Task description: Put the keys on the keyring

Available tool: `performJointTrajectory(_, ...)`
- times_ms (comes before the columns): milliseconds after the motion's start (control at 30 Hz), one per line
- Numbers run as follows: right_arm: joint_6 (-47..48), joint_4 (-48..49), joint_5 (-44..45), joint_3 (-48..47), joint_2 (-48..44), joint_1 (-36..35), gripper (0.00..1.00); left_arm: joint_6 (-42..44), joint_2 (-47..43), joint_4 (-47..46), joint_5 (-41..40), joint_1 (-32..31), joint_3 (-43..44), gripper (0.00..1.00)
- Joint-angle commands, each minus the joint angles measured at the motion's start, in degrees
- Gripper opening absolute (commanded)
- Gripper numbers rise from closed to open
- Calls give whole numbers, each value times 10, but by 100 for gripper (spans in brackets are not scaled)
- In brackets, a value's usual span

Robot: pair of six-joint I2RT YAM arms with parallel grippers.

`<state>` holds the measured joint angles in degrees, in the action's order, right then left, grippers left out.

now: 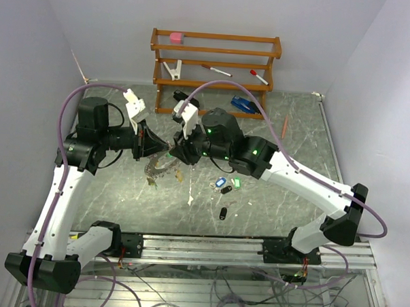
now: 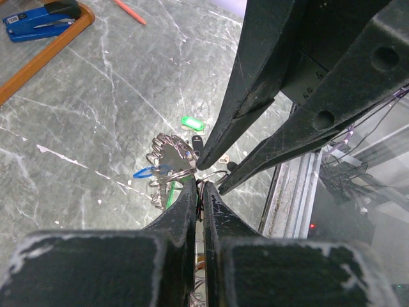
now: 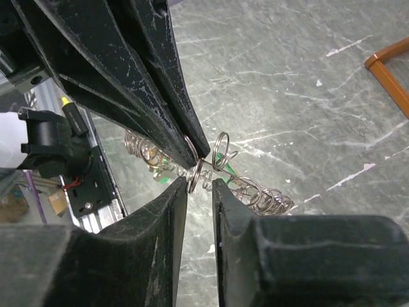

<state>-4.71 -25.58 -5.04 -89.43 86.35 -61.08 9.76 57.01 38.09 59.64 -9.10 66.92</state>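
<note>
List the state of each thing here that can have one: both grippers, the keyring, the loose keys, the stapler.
left gripper: shut on the keyring's wire.
right gripper: slightly open, a wire loop between its tips.
keyring: held between the arms, its cluster hanging down.
keys: loose on the table, not on the ring.
stapler: closed, lying flat.

White arms [image 1: 56, 201] carry black joints [image 1: 91, 114], purple cables [image 1: 99, 86], scuffed black fingers [image 2: 176, 217].

The grey marbled table [image 1: 121, 199] carries loose keys [image 1: 222, 184] (blue, green, black), a wooden rack [image 1: 224, 37] and a thin orange stick [image 1: 286, 126].
</note>
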Motion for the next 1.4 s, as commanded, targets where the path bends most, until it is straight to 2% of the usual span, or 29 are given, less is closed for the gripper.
performJointTrajectory(0,-3,22,-8,-27,13,0,20,-6,-4,-12,20,1,21,7)
performJointTrajectory(67,-1,19,-7,-32,19,0,9,-6,-5,-11,20,1,20,7)
performJointTrajectory(167,0,23,-13,-35,22,0,0,-5,-6,-12,21,1,21,7)
performJointTrajectory(400,8,25,-15,-30,3,0,0,8,-3,1,14,1,30,8)
performJointTrajectory(500,14,21,-13,-28,-11,0,0,17,2,12,11,1,37,28)
performJointTrajectory(733,36,-24,-40,-53,-10,1,0,27,11,23,23,1,43,40)
performJointTrajectory(967,59,-68,-58,-84,-9,0,0,54,18,43,83,-1,43,48)
performJointTrajectory(1133,69,-90,-67,-104,-4,0,0,58,19,45,117,-6,41,51)
performJointTrajectory(1367,72,-87,-102,-108,1,1,0,80,18,63,110,-13,42,53)
